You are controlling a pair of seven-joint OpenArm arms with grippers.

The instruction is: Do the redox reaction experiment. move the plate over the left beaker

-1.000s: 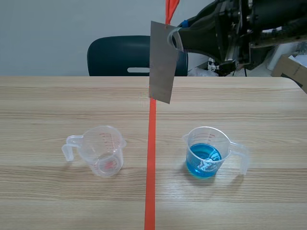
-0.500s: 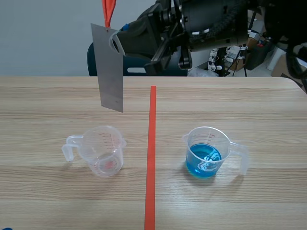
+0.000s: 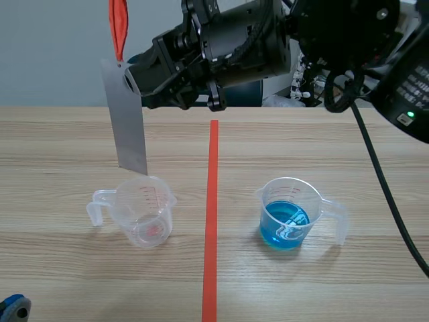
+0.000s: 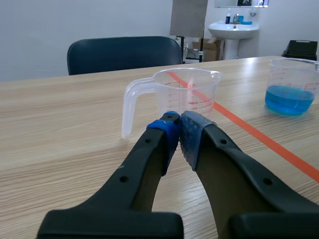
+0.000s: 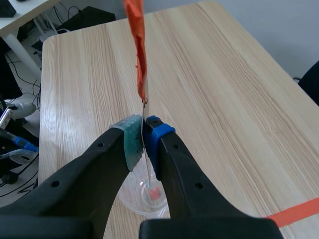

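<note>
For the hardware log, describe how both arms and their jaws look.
The right arm is bulky and black, with a black cable trailing from it, a small green light and white lettering. Both sets of jaws are thick black fingers with small round holes. The left jaws carry blue pads; the right jaws carry one grey-green pad and one blue pad.

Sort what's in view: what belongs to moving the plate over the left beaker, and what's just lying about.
In the job: grey plate, pinched in the right claw; clear left beaker.
Lying about: beaker of blue liquid; dark chair; left claw, shut on nothing.
</note>
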